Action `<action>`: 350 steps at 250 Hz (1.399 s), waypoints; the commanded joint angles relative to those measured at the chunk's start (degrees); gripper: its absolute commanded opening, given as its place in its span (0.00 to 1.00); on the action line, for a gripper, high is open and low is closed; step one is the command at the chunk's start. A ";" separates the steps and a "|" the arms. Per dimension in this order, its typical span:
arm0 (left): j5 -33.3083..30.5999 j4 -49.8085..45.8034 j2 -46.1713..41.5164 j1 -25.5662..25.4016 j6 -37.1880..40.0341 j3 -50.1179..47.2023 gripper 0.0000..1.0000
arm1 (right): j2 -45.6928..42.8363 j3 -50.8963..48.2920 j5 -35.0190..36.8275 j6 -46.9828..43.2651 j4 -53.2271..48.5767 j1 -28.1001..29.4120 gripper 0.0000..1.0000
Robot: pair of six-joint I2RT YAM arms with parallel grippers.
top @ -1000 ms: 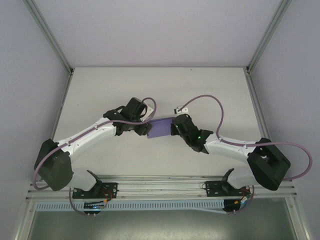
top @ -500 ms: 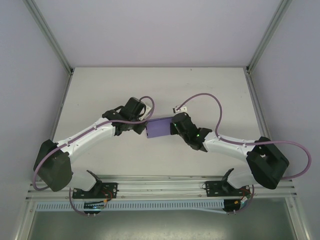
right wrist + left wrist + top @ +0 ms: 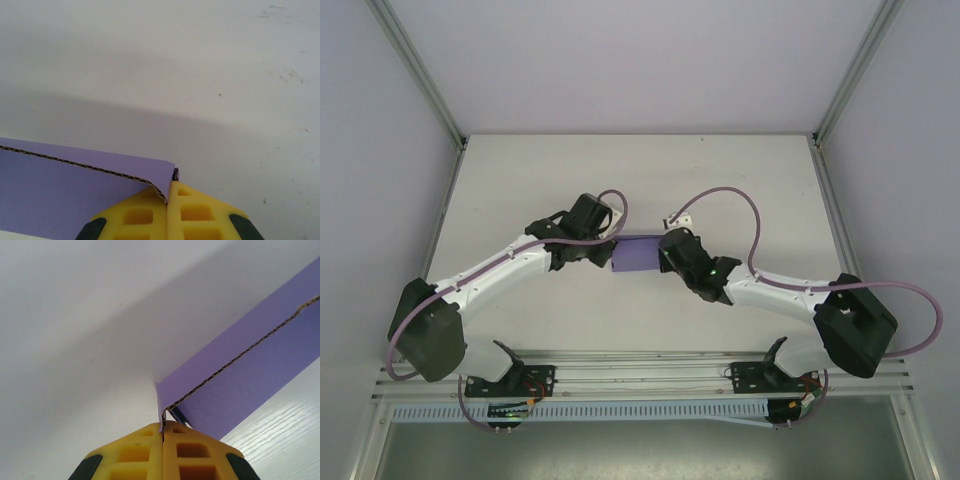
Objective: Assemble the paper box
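- Holding the paper box [image 3: 638,254] up between my two grippers, I judge the assembly partway along: the board is folded, not a flat sheet, but I cannot tell from here whether any tab is tucked or any end closed.
- What looks done: at least one crease is formed, since the left wrist view shows two purple panels meeting at an angle along a fold.
- What looks left, as a judgement: squaring the walls, folding in the end flaps and locking them. None of that shows as finished.
- The box itself is lavender-purple thin board with a brown, wavy cut edge running along its rim. From above it reads as a small, narrow rectangle.
- It sits near the middle of the table [image 3: 620,170], directly between my wrists. Whether its underside touches the surface I cannot say.
- My left gripper [image 3: 611,255] is clamped on the box's left end. In its wrist view the left pads [image 3: 150,437] are pressed together with a corner of the cut edge nipped in the seam.
- My right gripper [image 3: 663,256] is clamped on the opposite end. The right pads [image 3: 212,215] meet with the board's corner curling down into the seam.
- With both ends pinched at corners only, I reckon the thin board could buckle or slip if I pull unevenly.
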 commanded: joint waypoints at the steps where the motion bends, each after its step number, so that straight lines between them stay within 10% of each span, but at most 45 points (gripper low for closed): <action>1: 5.66 -0.45 2.31 -0.12 -10.70 3.32 0.00 | 4.38 -0.59 -1.34 3.13 -15.91 2.36 0.00; 180: 23.18 -8.58 6.41 4.39 -18.97 9.66 0.00 | 5.35 2.38 0.14 6.40 -21.43 2.99 0.00; 350: 13.98 -4.61 9.68 3.07 -20.52 -2.86 0.00 | 4.10 -0.85 0.72 6.01 -14.97 3.46 0.00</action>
